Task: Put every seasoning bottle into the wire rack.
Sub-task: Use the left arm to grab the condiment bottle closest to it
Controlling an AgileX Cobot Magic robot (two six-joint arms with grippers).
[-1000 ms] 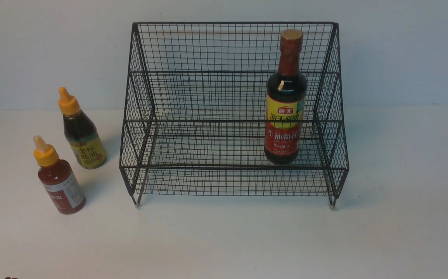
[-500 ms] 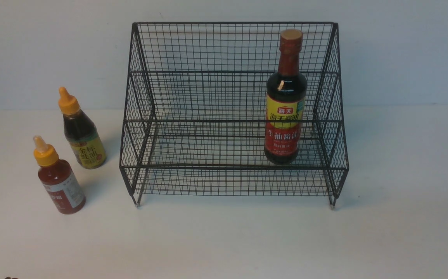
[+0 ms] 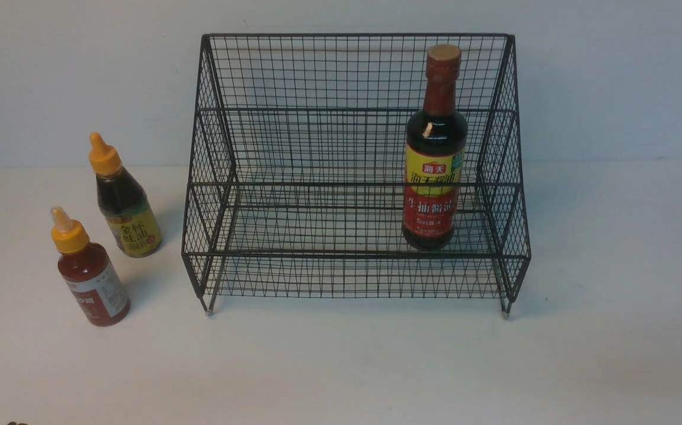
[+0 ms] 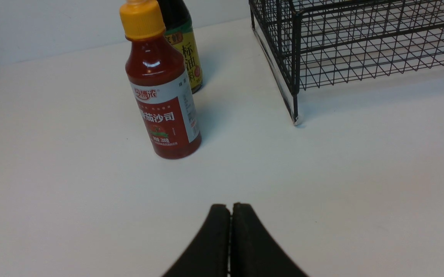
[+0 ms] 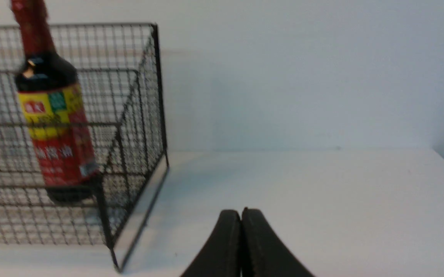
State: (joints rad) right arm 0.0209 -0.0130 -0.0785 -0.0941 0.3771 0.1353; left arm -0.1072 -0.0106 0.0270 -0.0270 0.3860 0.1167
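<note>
Rack (image 3: 317, 110), front view: tall bottle (image 3: 435, 159) stands inside at its right end; red bottle (image 3: 91, 280) and small dark bottle (image 3: 126, 209) wait near the bench's (image 3: 341, 366) left edge, unmoved this past second. Left wrist: left gripper (image 4: 230, 209) closed, empty. Right wrist: right gripper (image 5: 241, 215) likewise. You must load two more.

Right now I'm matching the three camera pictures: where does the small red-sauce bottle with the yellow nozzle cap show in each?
Front view: the small red-sauce bottle with a yellow nozzle cap stands at lower left, outside the black wire-mesh rack.
Left wrist view: close up, in front of the small dark bottle with a yellow label.
Right wrist view: not in it.
Shared landmark: the rack, visible in all three.
</note>
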